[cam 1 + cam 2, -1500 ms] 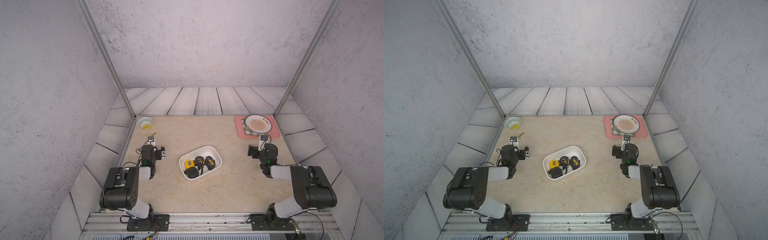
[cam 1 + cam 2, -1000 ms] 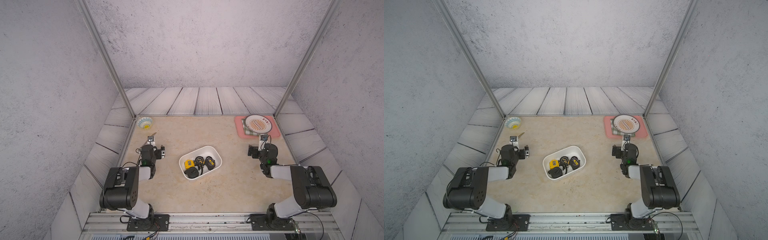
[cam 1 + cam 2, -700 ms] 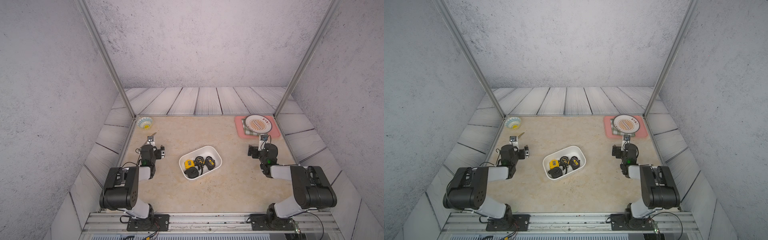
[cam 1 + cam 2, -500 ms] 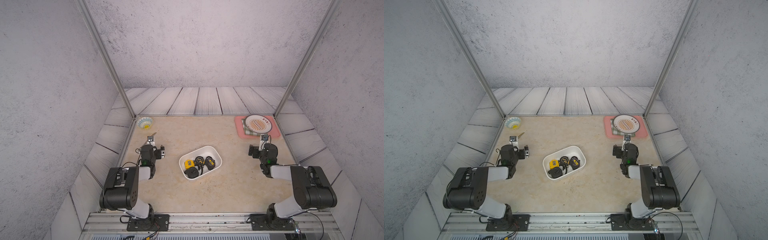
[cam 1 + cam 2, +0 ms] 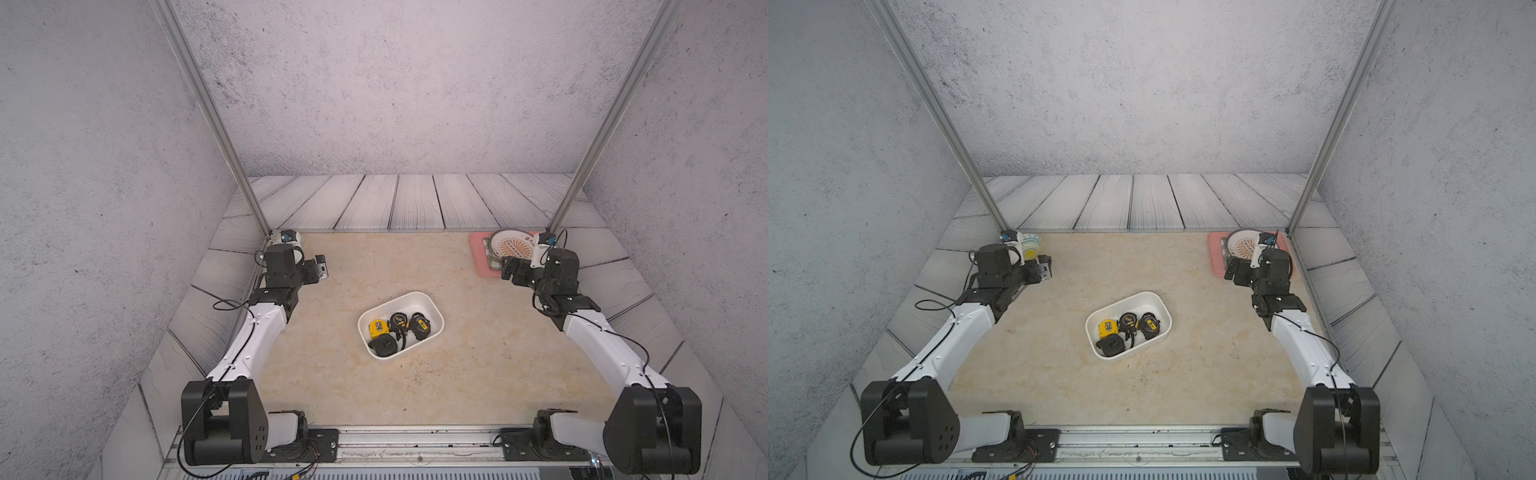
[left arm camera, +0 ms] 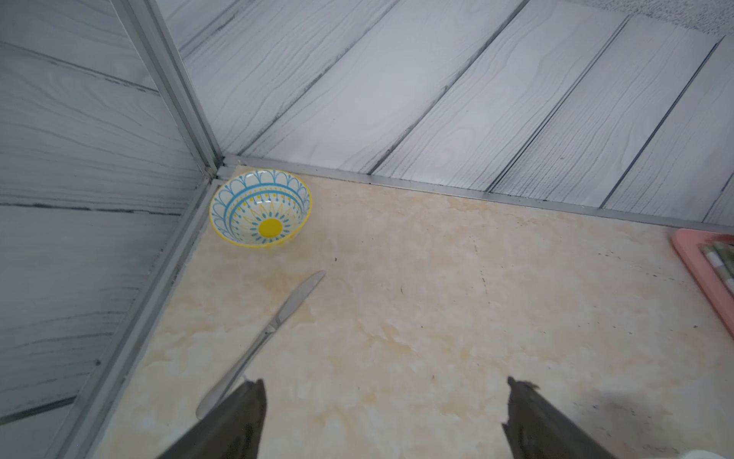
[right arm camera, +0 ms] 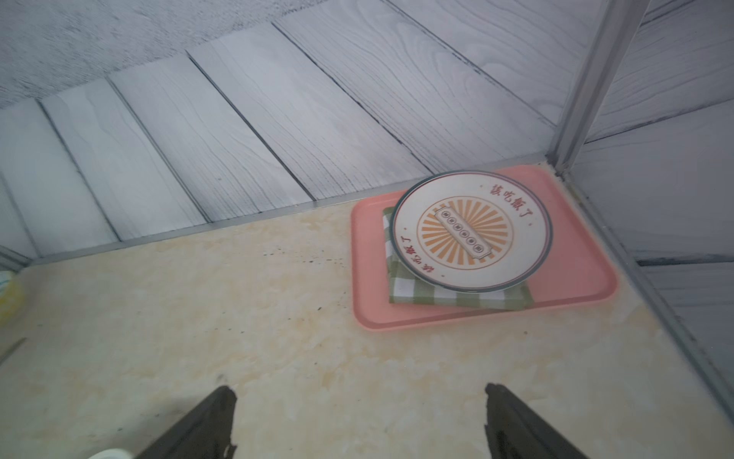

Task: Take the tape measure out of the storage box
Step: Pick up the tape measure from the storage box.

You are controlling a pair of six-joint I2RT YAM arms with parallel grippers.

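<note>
**Gripper state.** The left gripper (image 6: 385, 383) is released: in the left wrist view its jaws stand wide apart over bare table, with nothing between them. The right gripper (image 7: 359, 388) is likewise released and empty.

**Position.** In both top views each gripper sits at its own side of the table (image 5: 457, 374), toward the far edge and well apart from the storage box (image 5: 409, 297). The box lies near the table's middle, between the two arms. The tape measures (image 5: 398, 323) lie inside it: one yellow, the others mostly black, packed close and touching.

**Step in hand.** By this layout the task is at its start. No tape measure is lifted and neither gripper is near the box.

**Next move.** One arm must swing inward and bring its open jaws above a single tape measure. It must then descend between that case and its neighbours or the box wall. The tight packing is likely to leave little finger room.

**View differences.**
- The wrist views show only a sliver of the box's rim and none of its contents; only the top views locate them.
- The left wrist view shows a patterned bowl (image 6: 260, 208) in the corner and a knife (image 6: 274, 330) just ahead of the jaws. The left arm partly covers that corner in the top views.
- The right wrist view shows a pink tray (image 7: 572, 278) holding a plate (image 7: 470, 230) on a checked cloth (image 7: 456, 298).
</note>
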